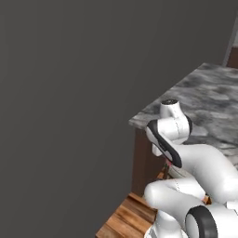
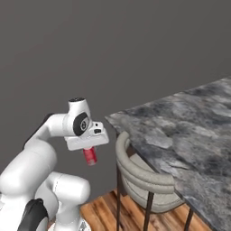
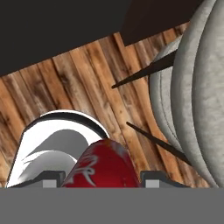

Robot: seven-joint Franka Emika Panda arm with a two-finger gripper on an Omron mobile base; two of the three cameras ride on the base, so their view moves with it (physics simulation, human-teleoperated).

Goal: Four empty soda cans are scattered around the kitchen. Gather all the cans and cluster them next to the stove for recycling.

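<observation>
A red soda can (image 2: 90,156) hangs below my hand, off the counter's left corner and above the floor, with my gripper (image 2: 90,152) shut on it and pointing down. In the hand view the same soda can (image 3: 103,166) stands between the two finger tips (image 3: 50,179), its lower end towards the wooden floor. The gripper (image 3: 103,178) holds it by its upper part. The stove is out of view.
A grey marble counter (image 2: 189,131) runs to the right, and its corner (image 1: 139,122) is close to my arm. A grey padded chair (image 2: 140,173) stands tucked against it, right beside the can. The floor is wooden (image 3: 83,83). A dark grey wall (image 1: 65,93) stands behind.
</observation>
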